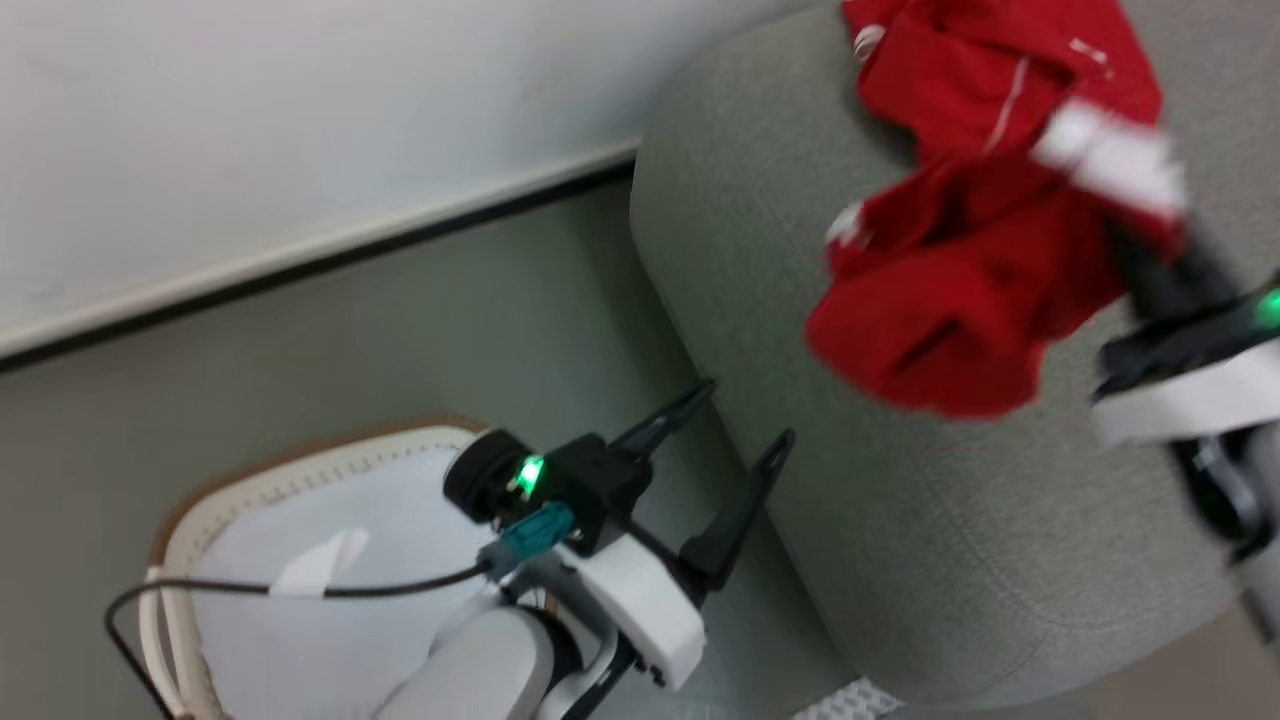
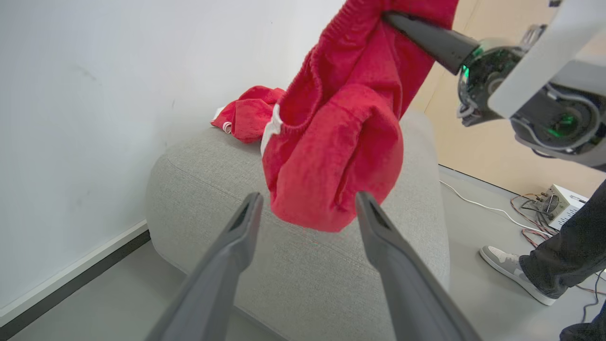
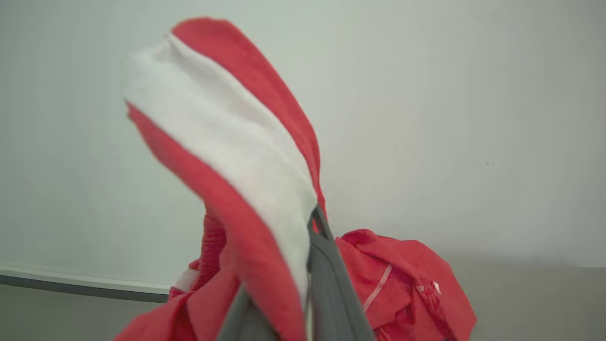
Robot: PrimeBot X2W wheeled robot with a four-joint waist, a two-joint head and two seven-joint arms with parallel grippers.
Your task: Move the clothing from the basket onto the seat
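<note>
By the basket [image 1: 300,470], the left gripper [image 1: 748,410] holds its fingers apart. The right gripper [image 3: 316,215] has its fingers clamped on a red garment [image 1: 950,300] hanging over the seat [image 1: 900,520]. It would be best to lower it beside the farther garment [image 1: 960,70] lying there before letting go.

You can read no text or number here; the white tab [image 1: 322,562] on the cable, behind the fingers of the left gripper [image 1: 748,411], is blurred.

Red-and-white clothing [image 3: 222,156] pinched in, draped over right gripper [image 3: 316,222] jaws.
</note>
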